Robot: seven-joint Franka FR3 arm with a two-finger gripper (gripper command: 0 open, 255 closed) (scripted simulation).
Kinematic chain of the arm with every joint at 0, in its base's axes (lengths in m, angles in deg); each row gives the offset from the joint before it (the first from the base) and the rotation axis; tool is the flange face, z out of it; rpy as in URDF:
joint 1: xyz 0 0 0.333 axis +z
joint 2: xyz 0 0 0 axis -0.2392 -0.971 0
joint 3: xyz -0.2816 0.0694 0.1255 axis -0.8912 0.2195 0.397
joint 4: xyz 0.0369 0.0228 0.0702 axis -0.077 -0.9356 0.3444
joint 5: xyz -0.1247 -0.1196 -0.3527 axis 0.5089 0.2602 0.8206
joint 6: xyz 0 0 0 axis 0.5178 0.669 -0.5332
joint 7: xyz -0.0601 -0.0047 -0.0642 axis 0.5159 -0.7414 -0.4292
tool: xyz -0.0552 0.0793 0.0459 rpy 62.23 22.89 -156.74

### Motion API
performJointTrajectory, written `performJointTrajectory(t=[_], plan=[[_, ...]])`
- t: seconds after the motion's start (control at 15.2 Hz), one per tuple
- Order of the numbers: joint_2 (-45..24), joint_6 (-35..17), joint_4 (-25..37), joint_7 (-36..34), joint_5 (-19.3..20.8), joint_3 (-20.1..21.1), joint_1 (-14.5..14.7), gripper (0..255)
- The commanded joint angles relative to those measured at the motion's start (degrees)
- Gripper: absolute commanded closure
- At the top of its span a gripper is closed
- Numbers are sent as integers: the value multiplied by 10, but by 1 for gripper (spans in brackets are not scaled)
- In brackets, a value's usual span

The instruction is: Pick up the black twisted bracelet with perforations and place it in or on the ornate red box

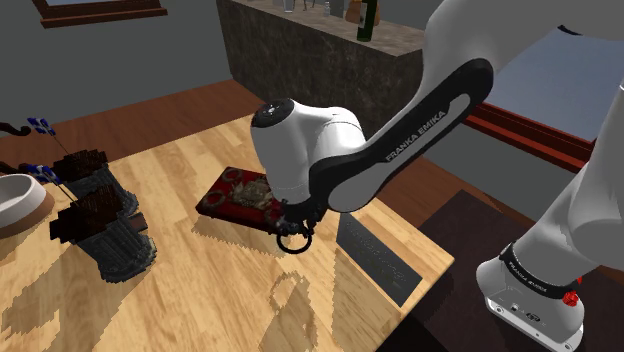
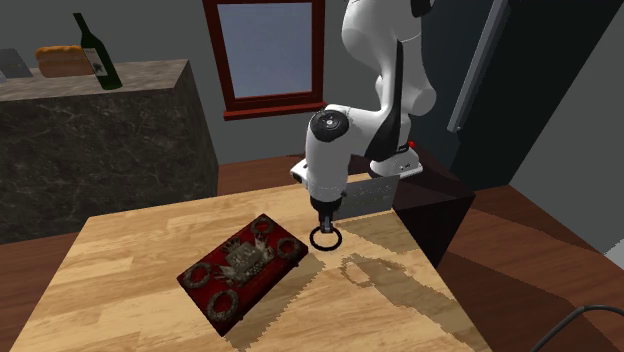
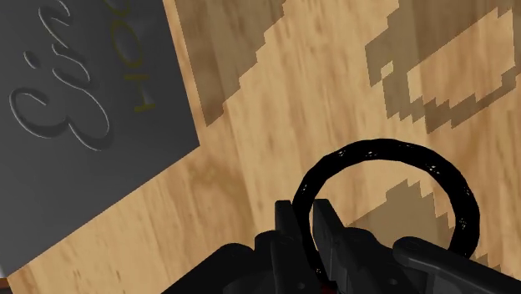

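Note:
My black gripper [image 1: 293, 224] [image 2: 325, 221] [image 3: 307, 220] is shut on the rim of a black twisted bracelet [image 1: 293, 242] [image 2: 326, 239] [image 3: 377, 149]. The ring hangs below the fingers, a little above the wooden table. The ornate red box [image 1: 232, 196] [image 2: 243, 264], dark red with raised round ornaments on its lid, lies flat on the table. In the shoulder view the bracelet is just off the box's right end; in the second exterior view it hangs off the box's upper right corner.
A grey slab with raised lettering [image 1: 378, 258] [image 3: 75, 108] lies near the table edge beside the gripper. Two dark pots [image 1: 100, 215] and a white bowl [image 1: 14, 200] stand at the shoulder view's left. A stone counter [image 2: 100, 130] with a green bottle [image 2: 96, 52] is behind.

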Motion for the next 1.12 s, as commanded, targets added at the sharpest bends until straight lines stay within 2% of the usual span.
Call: performJointTrajectory(t=[0.0,0.66,1.06], plan=[[13,12,2,9,-11,4,-5,255],[66,72,23,44,-57,20,-18,255],[-38,124,163,63,2,-14,-12,255]])
